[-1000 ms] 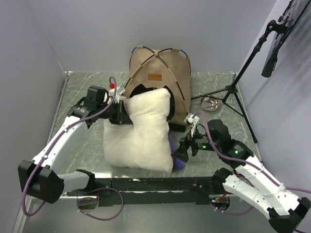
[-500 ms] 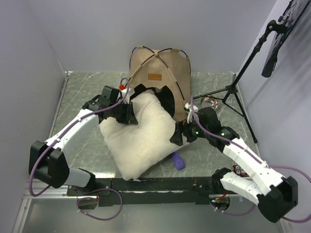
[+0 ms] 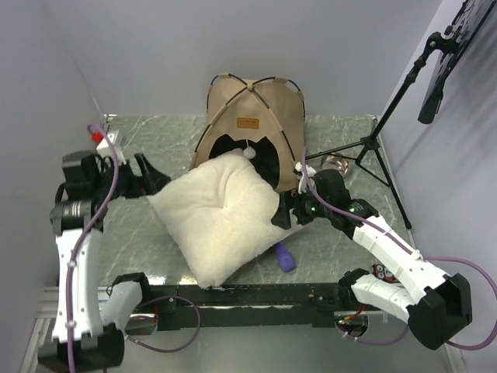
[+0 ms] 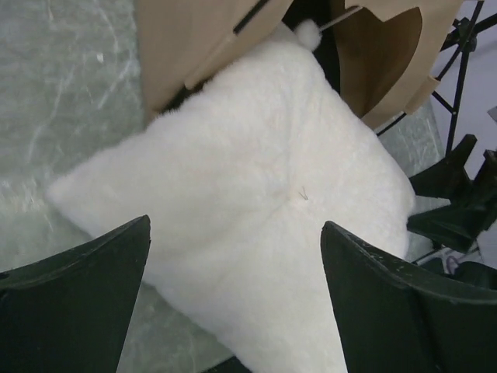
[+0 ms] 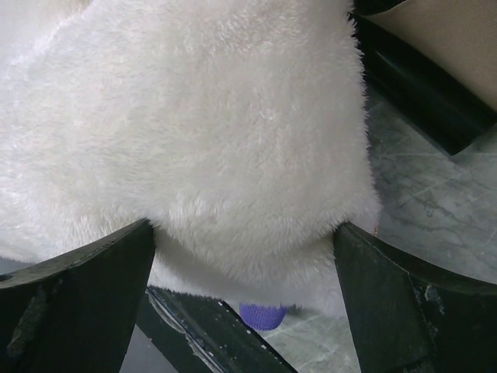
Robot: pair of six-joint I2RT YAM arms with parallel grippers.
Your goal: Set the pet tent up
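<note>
The pet tent (image 3: 250, 109) stands at the back of the table: tan fabric, dark crossing poles, a brown label, and a white pompom (image 3: 250, 154) hanging in its arched doorway. A cream pillow (image 3: 220, 214) lies flat in front of the doorway, with its far corner at the opening. My left gripper (image 3: 152, 177) is open, just left of the pillow and apart from it. In the left wrist view the pillow (image 4: 256, 194) and the tent (image 4: 194, 39) lie beyond it. My right gripper (image 3: 283, 214) is open, its fingers straddling the pillow's right corner (image 5: 233, 140).
A purple object (image 3: 284, 256) lies by the pillow's near right edge and peeks out under it (image 5: 262, 315). A black tripod (image 3: 365, 148) and a small metal bowl (image 3: 335, 164) stand right of the tent. Grey walls enclose the marble table (image 3: 140, 233).
My left gripper opened, let go of the pillow and drew back to the left. The pillow dropped flat before the doorway. My right gripper moved up to the pillow's right corner.
</note>
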